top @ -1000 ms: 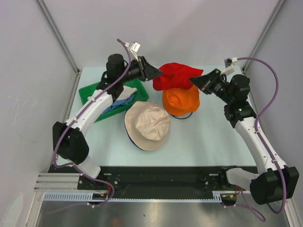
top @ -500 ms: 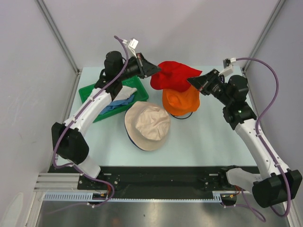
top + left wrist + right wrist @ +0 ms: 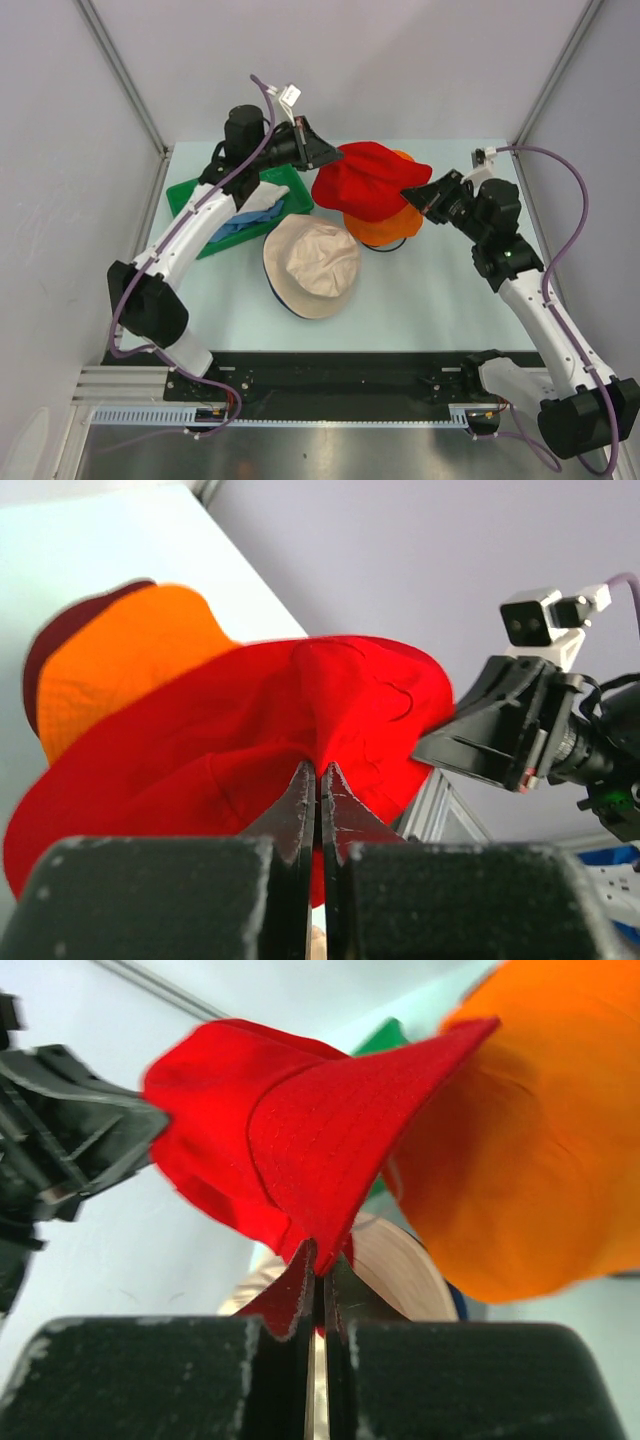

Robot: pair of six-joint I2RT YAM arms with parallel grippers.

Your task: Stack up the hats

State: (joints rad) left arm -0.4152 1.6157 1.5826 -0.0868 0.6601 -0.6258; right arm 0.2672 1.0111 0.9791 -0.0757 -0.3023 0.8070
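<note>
Grip: left gripper (image 3: 333, 160) clenched on left brim of red floppy fabric bucket hat (image 3: 365, 182); right gripper (image 3: 407, 190) clenched on its right brim. Hat spans gap between both claws, over orange fabric bucket hat (image 3: 388, 228). Beige fabric bucket hat (image 3: 312, 262) lies nearby, apart from both claws.

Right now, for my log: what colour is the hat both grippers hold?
Red hat; top external view shows it best.

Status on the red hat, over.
Both shut: left gripper, right gripper, on red hat brim, opposite sides. Held over orange hat. Nothing seen in the way.
</note>
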